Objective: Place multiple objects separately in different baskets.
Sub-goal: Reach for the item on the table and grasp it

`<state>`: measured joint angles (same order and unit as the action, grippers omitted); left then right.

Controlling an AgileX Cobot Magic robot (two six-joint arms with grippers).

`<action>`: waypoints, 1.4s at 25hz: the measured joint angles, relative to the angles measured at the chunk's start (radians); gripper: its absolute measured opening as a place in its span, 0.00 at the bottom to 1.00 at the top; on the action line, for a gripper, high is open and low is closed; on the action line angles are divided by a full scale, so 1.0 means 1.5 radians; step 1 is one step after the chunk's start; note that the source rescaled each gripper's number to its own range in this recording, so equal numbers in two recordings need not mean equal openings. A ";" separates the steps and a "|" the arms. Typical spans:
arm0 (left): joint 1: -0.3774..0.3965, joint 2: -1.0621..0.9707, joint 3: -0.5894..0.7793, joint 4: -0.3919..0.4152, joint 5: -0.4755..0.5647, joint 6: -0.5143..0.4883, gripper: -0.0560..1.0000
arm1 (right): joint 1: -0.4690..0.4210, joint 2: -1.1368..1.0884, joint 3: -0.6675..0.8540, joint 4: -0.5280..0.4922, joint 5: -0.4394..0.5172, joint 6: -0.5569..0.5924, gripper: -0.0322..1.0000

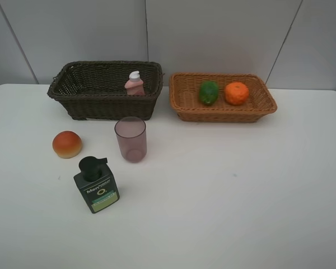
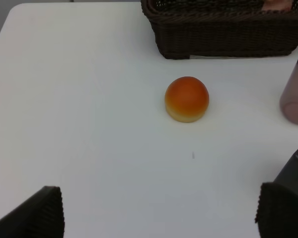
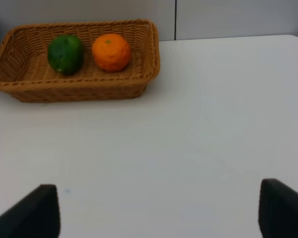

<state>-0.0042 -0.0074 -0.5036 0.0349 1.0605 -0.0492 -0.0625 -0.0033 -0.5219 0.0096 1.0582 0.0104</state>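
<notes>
The dark brown basket at the back left holds the pink bottle. The tan basket at the back right holds the lime and the tangerine. The round bread bun, the mauve cup and the dark green pump bottle stand on the table in front of the brown basket. My left gripper is open and empty, short of the bun. My right gripper is open and empty, well short of the tan basket. Neither arm shows in the exterior view.
The white table runs back to a grey panelled wall right behind the baskets. In the left wrist view the cup stands to one side of the bun, with the brown basket's wall beyond.
</notes>
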 joint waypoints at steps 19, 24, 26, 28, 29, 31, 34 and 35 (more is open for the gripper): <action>0.000 0.000 0.000 0.000 0.000 0.001 1.00 | 0.000 0.000 0.000 0.000 0.000 0.000 0.73; 0.000 0.084 -0.024 0.031 -0.031 0.001 1.00 | 0.000 0.000 0.000 0.000 0.000 0.000 0.73; 0.000 0.152 -0.051 0.038 -0.065 0.001 1.00 | 0.000 0.000 0.000 -0.001 0.000 0.000 0.73; 0.000 0.223 -0.083 0.042 -0.095 0.001 1.00 | 0.000 0.000 0.000 -0.001 0.000 0.000 0.73; 0.000 0.265 -0.098 0.042 -0.102 0.001 1.00 | 0.000 0.000 0.000 -0.001 0.000 0.000 0.73; 0.000 0.348 -0.127 0.040 -0.108 0.001 1.00 | 0.000 0.000 0.000 -0.001 0.000 0.000 0.73; 0.000 0.463 -0.163 0.032 -0.115 0.001 1.00 | 0.000 0.000 0.000 -0.001 0.000 0.000 0.73; 0.000 0.503 -0.174 0.031 -0.118 0.003 1.00 | 0.000 0.000 0.000 -0.001 0.000 0.000 0.73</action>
<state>-0.0042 0.7474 -0.7650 0.0814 0.8838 -0.0441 -0.0625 -0.0033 -0.5219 0.0088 1.0582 0.0104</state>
